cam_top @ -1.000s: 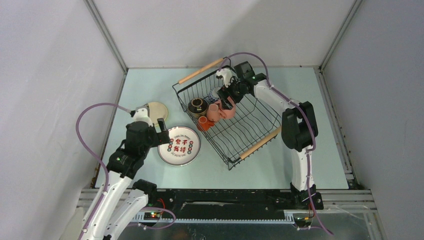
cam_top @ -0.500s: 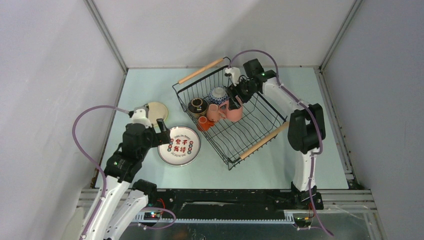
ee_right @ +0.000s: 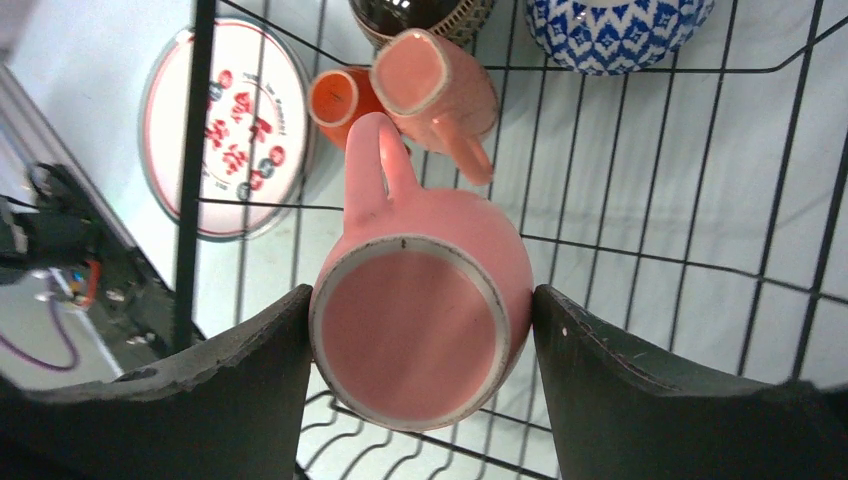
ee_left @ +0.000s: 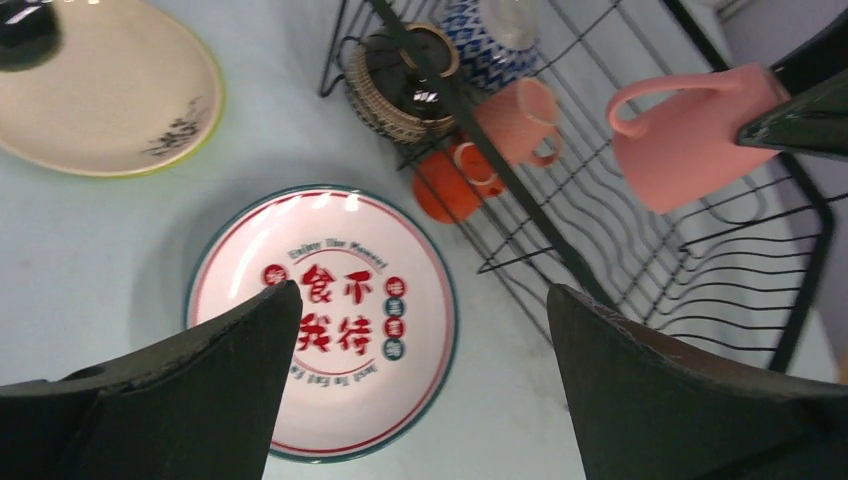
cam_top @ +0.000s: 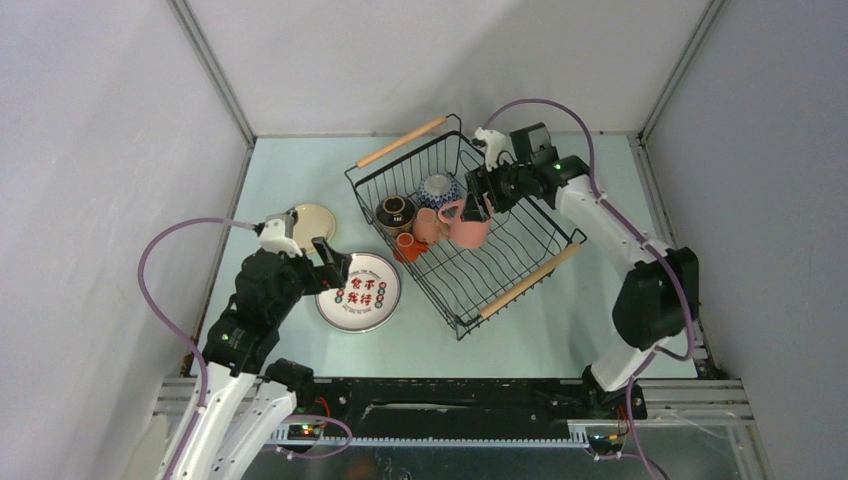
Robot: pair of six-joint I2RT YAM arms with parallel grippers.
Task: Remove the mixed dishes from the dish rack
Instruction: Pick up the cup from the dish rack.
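Right gripper (ee_right: 421, 335) clamps pink mug (ee_right: 415, 290) by sides, frame centre, above dish rack (cam_top: 520, 283) wires. In rack, frame top: second pink mug (ee_right: 432, 80), orange cup (ee_right: 335, 98), blue bowl (ee_right: 615, 30). Left gripper (ee_left: 420, 385) wide, empty, over green-rimmed plate (ee_left: 345, 300) on table (ee_left: 100, 260), lower centre.

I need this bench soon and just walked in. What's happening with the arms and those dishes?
The two arms are emptying the dish rack. The right pincer grips a pink mug by its sides, over the rack. The left pincer hangs open above the green-rimmed plate, which lies on the table beside a cream saucer. A second pink mug, an orange cup, a dark cup and a blue patterned bowl sit in the rack.
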